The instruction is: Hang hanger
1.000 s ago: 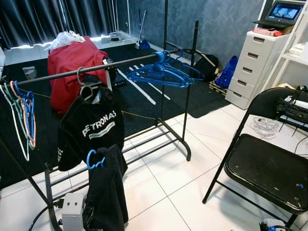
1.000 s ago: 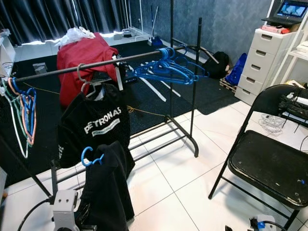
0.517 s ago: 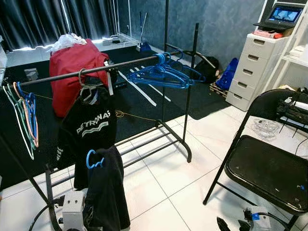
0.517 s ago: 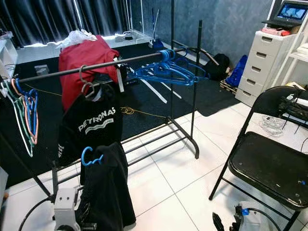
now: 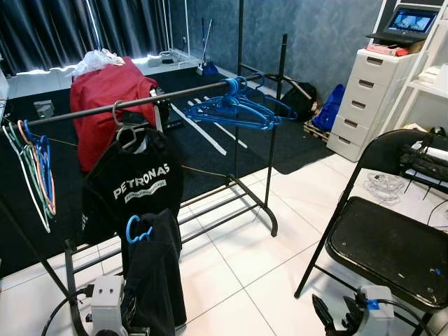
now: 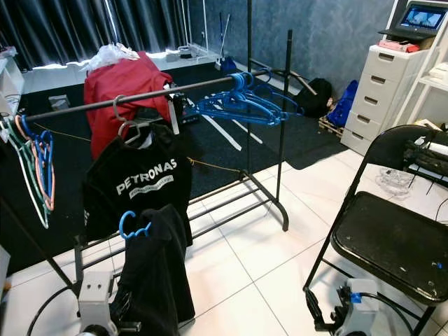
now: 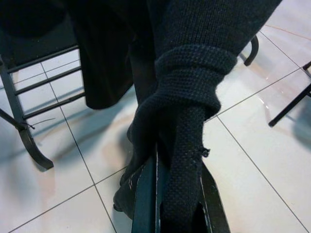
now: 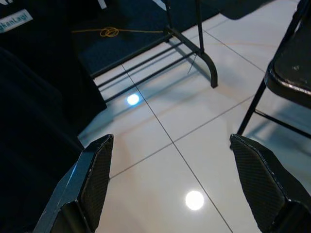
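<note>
Left gripper [image 7: 167,204] grips black garment [image 5: 154,273] on blue hanger [image 5: 138,231]

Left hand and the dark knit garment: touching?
Touching. The left wrist view shows the left hand with its fingers closed on the dark knit garment.

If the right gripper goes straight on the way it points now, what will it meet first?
Probably the white tiled floor. The right gripper is open and points down at bare tiles, between the clothes rack's foot and the folding chair; depth is uncertain.
</note>
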